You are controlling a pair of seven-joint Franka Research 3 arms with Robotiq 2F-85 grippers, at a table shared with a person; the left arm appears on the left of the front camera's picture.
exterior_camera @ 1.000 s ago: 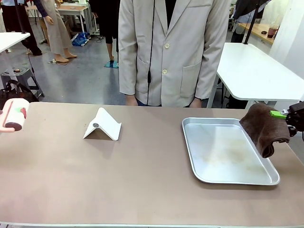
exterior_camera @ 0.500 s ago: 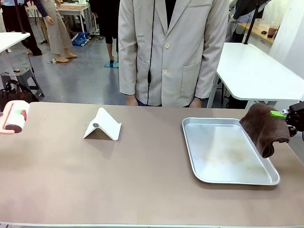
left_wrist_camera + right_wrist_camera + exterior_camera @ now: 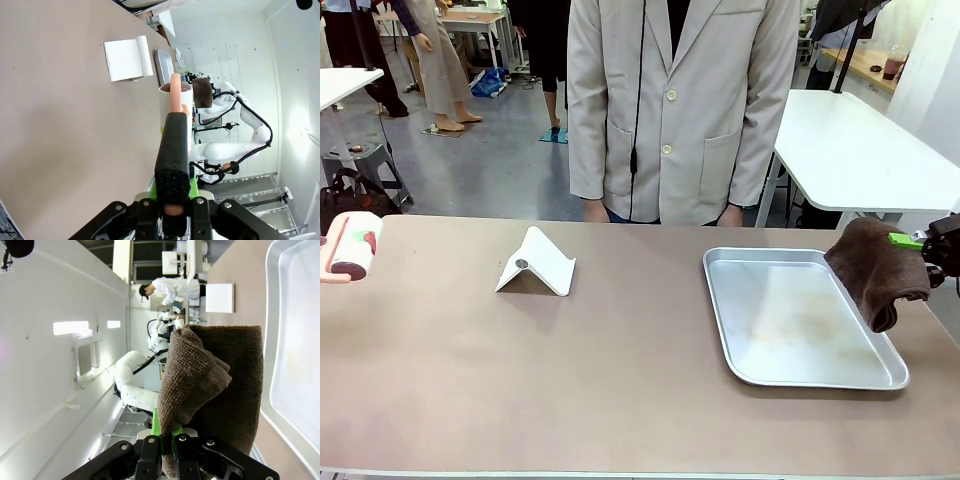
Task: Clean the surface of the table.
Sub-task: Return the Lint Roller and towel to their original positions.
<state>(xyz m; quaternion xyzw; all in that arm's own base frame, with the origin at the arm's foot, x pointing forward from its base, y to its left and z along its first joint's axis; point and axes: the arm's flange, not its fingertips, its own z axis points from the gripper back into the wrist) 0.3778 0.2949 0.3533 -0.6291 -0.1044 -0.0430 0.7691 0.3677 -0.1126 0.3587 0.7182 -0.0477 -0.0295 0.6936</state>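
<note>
Desk (image 3: 620, 380) lies below both pincers, mostly bare between them. The left pincer (image 3: 172, 202) is clenched on a lint roller (image 3: 352, 248), the right pincer (image 3: 165, 442) on a brown cloth (image 3: 215, 390), with the tray (image 3: 715, 300) just to its left. Lower the cloth flat, then wipe in overlapping strokes.

Tray (image 3: 800, 320) right of stand (image 3: 536, 262), on table (image 3: 570, 390)

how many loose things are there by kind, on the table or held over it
metal tray: 1
white folded stand: 1
brown cloth: 1
lint roller: 1
total: 4, not counting the table
</note>
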